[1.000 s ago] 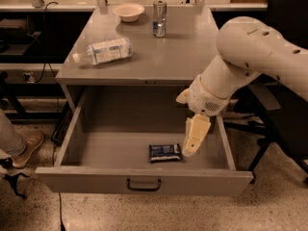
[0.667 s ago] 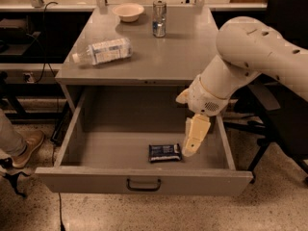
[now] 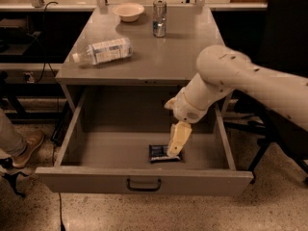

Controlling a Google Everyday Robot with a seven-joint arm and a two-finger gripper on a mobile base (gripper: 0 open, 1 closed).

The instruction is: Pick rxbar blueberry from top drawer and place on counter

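low in the metal top drawer (image 3: 96, 181), cream claw (image 3: 173, 152) at flat navy rxbar blueberry (image 3: 158, 153); grip unclear.

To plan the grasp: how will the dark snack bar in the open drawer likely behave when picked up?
The snack bar is small and flat, so it is probably light and fairly stiff. Its wrapper looks smooth, so it may slip. Lying flat on the drawer floor, it should not roll. The gripper is at its right end.
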